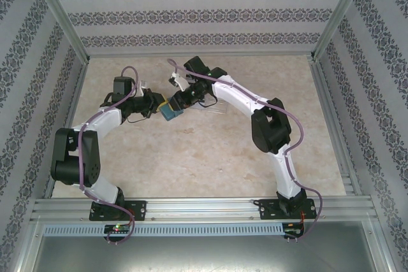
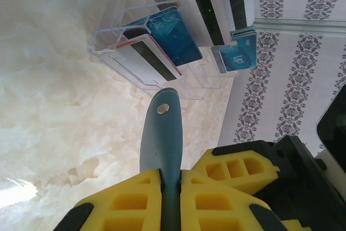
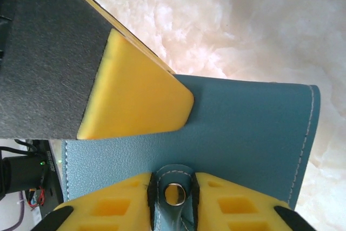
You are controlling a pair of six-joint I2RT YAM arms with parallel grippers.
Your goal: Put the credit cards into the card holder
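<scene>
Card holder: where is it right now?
Top view: centre-left of the table, the card holder is clamped in the left gripper, with the right gripper meeting it and the clear card rack just right.

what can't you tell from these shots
Inside of the card holder: right wrist view gives its outer face; any cards inside, cannot tell.
Number of credit cards: left wrist view, they overlap in the clear rack, top edge cuts some.
Rack contents in top view: too small, right arm overlaps it.

Left fingers (image 2: 132,201) clamped, right fingers (image 3: 111,206) seemingly pinching
</scene>
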